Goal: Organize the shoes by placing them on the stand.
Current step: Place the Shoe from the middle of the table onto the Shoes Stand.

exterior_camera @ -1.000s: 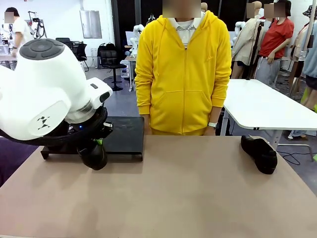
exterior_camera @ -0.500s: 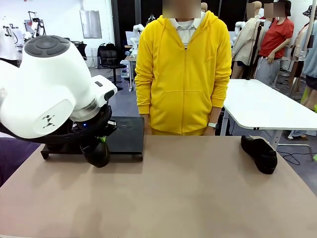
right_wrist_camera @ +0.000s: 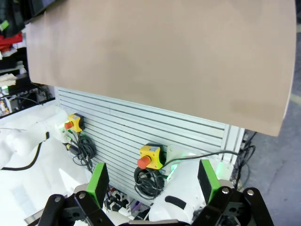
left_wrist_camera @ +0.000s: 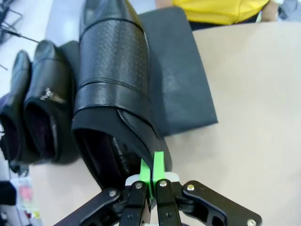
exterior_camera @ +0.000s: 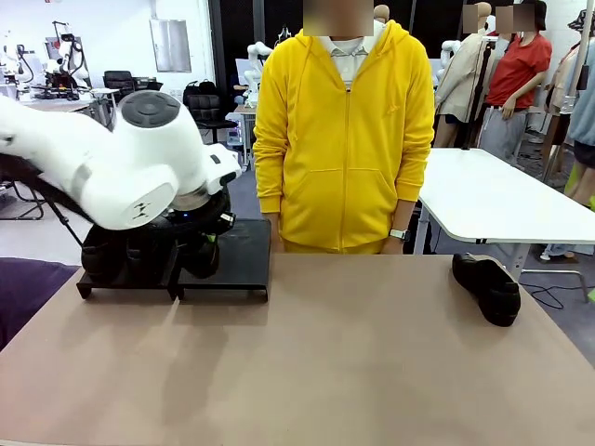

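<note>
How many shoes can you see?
4. Two shoes side by side on the stand, one shoe held by the left end effector over it, last shoe on the table, robot's right.

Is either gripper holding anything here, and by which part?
The left gripper is shut on a shoe, pinching the rim of its opening at the heel end. The right gripper is open and holds nothing.

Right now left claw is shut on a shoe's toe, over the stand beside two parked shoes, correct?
Not the toe: left wrist view shows the left claw shut on the heel-end rim of the shoe, toe pointing away. It is over the stand, beside two parked shoes.
</note>
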Robot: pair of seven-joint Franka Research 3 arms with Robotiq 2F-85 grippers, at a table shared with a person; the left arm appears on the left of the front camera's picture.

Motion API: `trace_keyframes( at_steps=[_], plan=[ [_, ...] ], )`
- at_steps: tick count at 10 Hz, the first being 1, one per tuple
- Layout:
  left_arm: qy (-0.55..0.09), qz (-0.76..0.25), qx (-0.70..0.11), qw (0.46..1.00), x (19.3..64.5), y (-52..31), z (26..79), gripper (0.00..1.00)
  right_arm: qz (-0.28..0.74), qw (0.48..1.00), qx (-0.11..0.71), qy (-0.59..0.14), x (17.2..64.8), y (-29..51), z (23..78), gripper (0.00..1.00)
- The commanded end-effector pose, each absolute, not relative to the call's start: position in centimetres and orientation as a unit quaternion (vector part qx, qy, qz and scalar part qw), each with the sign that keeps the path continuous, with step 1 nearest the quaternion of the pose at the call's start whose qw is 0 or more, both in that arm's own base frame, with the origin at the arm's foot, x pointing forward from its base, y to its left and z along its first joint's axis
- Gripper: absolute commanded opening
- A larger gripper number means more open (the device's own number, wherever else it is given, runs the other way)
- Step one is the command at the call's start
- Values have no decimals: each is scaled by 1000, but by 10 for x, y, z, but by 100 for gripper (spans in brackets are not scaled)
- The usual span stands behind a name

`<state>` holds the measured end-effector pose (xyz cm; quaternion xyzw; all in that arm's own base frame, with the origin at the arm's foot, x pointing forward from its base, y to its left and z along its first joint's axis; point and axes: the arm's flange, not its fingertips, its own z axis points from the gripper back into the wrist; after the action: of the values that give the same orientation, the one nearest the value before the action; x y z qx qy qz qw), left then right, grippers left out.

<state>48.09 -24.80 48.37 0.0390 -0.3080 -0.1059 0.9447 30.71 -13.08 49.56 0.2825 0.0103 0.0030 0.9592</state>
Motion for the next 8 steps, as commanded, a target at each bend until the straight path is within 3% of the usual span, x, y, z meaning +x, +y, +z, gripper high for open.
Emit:
trace_keyframes(
  at_steps=[1, 8],
  plan=[
    [-317, -96, 67, 941, 533, -269, 483, 0, 8, 961, 277, 12, 305, -132, 494, 100],
    [-312, -41, 135, 940, 573, -272, 442, 0, 8, 961, 277, 12, 305, -132, 494, 100]
  ],
)
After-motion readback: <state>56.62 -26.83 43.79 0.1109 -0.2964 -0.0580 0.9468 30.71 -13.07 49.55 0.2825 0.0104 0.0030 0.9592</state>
